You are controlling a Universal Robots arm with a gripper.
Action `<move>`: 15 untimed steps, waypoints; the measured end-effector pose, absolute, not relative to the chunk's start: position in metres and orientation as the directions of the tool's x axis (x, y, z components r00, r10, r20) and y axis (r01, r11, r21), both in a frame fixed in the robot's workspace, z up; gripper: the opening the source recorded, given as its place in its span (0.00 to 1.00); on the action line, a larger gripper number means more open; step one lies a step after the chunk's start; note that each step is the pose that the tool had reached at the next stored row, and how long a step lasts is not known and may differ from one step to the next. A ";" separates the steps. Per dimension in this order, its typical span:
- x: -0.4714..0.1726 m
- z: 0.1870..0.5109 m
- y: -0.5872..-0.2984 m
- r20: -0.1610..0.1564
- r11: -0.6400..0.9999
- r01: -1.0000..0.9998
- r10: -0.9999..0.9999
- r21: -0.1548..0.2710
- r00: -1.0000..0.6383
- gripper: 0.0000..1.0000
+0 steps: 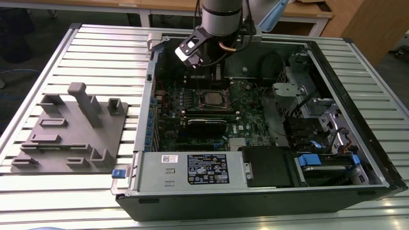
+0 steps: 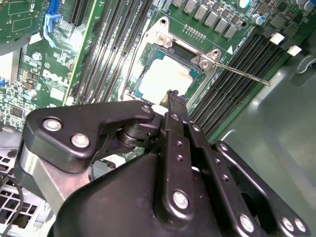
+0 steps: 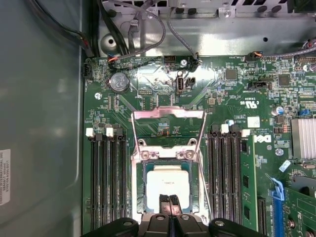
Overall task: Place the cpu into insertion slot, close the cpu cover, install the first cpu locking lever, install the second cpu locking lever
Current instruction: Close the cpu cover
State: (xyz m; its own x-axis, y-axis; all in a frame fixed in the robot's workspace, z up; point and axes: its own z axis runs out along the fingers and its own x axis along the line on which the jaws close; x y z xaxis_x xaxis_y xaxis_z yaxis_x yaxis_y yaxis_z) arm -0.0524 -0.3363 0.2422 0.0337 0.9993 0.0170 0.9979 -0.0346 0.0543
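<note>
Two black fingers (image 3: 164, 205) of the gripper (image 3: 170, 197) sit pressed flat together with nothing between them, their tips over the nearest edge of the cpu (image 3: 168, 181); I cannot tell whether they touch it. That silver-grey cpu lies seated flat in the insertion slot (image 3: 139, 182). Past it, the cpu cover (image 3: 168, 114) stands swung up and open, hinged at the slot's far edge, and the green board shows through its window. In the second wrist view a thin metal lever (image 2: 244, 75) juts from the slot's corner out across the long black memory slots (image 2: 232, 69). Farther along the board is a round coin battery (image 3: 117, 81). In the exterior view the open computer case (image 1: 255, 191) lies on a ribbed metal table (image 1: 96, 52), with a grey moulded fixture (image 1: 70, 129) at the exterior view's left
</note>
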 end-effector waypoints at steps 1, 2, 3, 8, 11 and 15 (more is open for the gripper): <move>-0.052 0.243 -0.336 0.017 -0.035 0.998 0.999 0.054 0.034 0.10; -0.052 0.244 -0.336 0.017 -0.035 0.998 0.999 0.054 0.034 0.10; -0.052 0.245 -0.336 0.017 -0.035 0.998 0.999 0.054 0.034 0.10; -0.052 0.248 -0.336 0.017 -0.035 0.998 0.999 0.054 0.034 0.10; -0.052 0.251 -0.336 0.017 -0.035 0.998 0.999 0.054 0.034 0.10; -0.052 0.254 -0.336 0.017 -0.035 0.998 0.999 0.054 0.034 0.10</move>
